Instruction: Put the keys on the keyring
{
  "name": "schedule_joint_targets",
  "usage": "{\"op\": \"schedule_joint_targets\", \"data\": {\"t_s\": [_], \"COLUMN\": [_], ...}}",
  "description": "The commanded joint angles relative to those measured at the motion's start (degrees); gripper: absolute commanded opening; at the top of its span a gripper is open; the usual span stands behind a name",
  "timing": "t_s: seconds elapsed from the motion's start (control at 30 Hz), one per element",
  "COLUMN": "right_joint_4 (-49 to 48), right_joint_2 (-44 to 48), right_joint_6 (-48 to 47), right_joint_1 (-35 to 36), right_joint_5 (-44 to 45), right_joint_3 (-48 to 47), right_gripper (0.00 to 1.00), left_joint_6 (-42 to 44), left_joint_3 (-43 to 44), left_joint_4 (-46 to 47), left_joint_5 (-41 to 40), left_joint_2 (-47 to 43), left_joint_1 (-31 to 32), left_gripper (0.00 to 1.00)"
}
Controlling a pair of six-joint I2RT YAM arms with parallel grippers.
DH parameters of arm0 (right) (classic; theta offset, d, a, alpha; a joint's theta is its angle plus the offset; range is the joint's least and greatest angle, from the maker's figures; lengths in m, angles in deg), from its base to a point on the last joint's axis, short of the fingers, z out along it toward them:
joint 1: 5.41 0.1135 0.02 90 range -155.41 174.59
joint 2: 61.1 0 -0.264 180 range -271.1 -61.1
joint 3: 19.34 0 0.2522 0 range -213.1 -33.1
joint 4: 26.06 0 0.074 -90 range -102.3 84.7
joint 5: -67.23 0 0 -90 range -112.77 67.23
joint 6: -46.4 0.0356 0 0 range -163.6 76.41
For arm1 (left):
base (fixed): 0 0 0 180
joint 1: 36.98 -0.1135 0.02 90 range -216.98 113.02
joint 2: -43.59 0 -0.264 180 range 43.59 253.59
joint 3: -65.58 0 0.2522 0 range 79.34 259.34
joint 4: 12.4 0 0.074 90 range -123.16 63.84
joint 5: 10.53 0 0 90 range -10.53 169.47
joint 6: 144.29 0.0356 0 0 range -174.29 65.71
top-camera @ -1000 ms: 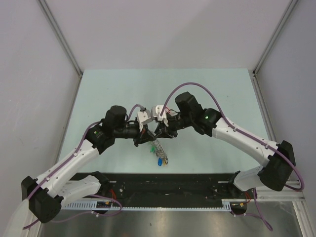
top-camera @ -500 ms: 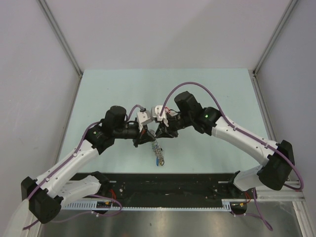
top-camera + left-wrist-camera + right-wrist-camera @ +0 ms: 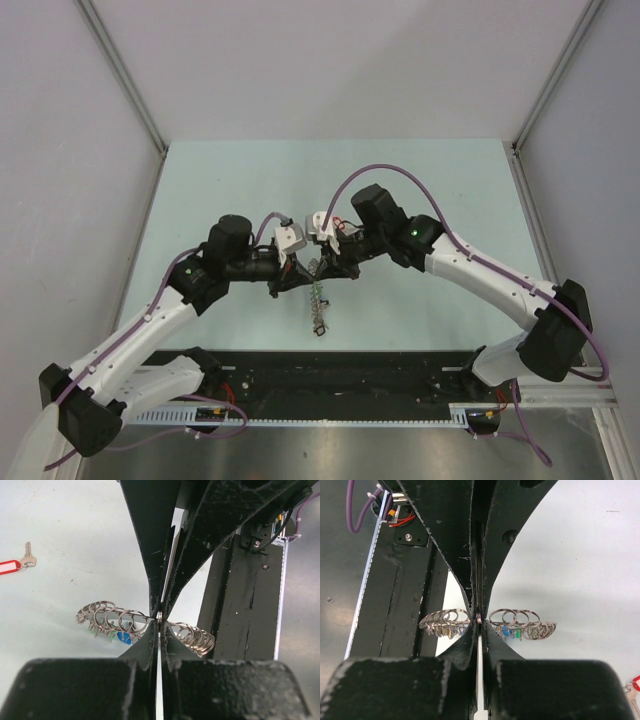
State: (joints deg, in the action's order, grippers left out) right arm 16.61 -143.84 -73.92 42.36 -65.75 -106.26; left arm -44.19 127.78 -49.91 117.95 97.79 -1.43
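Note:
The keyring [image 3: 318, 305] hangs edge-on between both arms, just above the pale green table [image 3: 450, 190]. My left gripper [image 3: 302, 278] is shut on its rim. My right gripper [image 3: 326, 267] is shut on the same spot from the opposite side. In the left wrist view my left gripper [image 3: 160, 624] pinches the keyring [image 3: 116, 622], with small rings and blue and green tags fanned out on both sides. In the right wrist view my right gripper [image 3: 478, 622] pinches the keyring [image 3: 520, 625]. The key with the red tag [image 3: 11, 566] lies alone on the table. That red tag [image 3: 635, 682] shows at a corner.
A black rail [image 3: 330, 375] runs along the near edge of the table, close below the hanging ring. Grey walls [image 3: 60, 150] enclose the table on the left, back and right.
My right gripper has shut on the keyring opposite the left one. The ring has turned from a tilted, spread pose to hanging edge-on, and both wrists have stayed at about the same height.

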Motion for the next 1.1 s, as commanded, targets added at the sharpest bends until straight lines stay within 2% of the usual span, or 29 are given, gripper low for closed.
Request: {"op": "schedule_joint_targets", "data": {"t_s": [0.0,0.1,0.2,0.4,0.43,0.53,0.83,1.07], "right_joint_4": [-3.85,-12.27,-23.08,-46.89,-54.49,-67.09,-82.06,-84.1], "right_joint_2": [1.61,4.77,9.08,17.24,17.96,18.23,16.47,16.47], "right_joint_6": [1.93,6.32,12.03,22.57,24.42,32.94,43.23,44.74], "right_joint_1": [-0.13,-1.45,-2.77,-4.78,-5.4,-8.12,-8.57,-8.39], "right_joint_5": [-0.87,-3.94,-5.27,-5.53,-5.79,-8.16,-9.13,-9.31], "right_joint_3": [-0.14,4.76,10.91,21.47,24.97,29.2,32.74,33.44], "right_gripper": [0.0,0.0,0.0,0.0,0.0,0.0,0.0,0.0], "left_joint_6": [-0.08,-1.75,-3.95,-9.75,-11.67,-13.8,-16.87,-16.61], "left_joint_3": [1.91,1.22,-1.24,-8.1,-8.97,-11.62,-13.73,-14.34], "left_joint_4": [5.11,7.48,12.4,26.44,28.13,34.19,41.4,42.55], "left_joint_5": [2.74,0.03,-3.66,-9.46,-9.65,-8.17,0.63,2.21], "left_joint_2": [-1.2,-2.95,-6.98,-15.07,-15.87,-17.19,-13.42,-12.09], "left_joint_1": [0.4,0.31,0.31,-0.83,-1.18,-1.36,-1.45,-1.45], "left_gripper": [0.02,0.33,0.43,0.46,0.47,0.49,0.47,0.4]}}
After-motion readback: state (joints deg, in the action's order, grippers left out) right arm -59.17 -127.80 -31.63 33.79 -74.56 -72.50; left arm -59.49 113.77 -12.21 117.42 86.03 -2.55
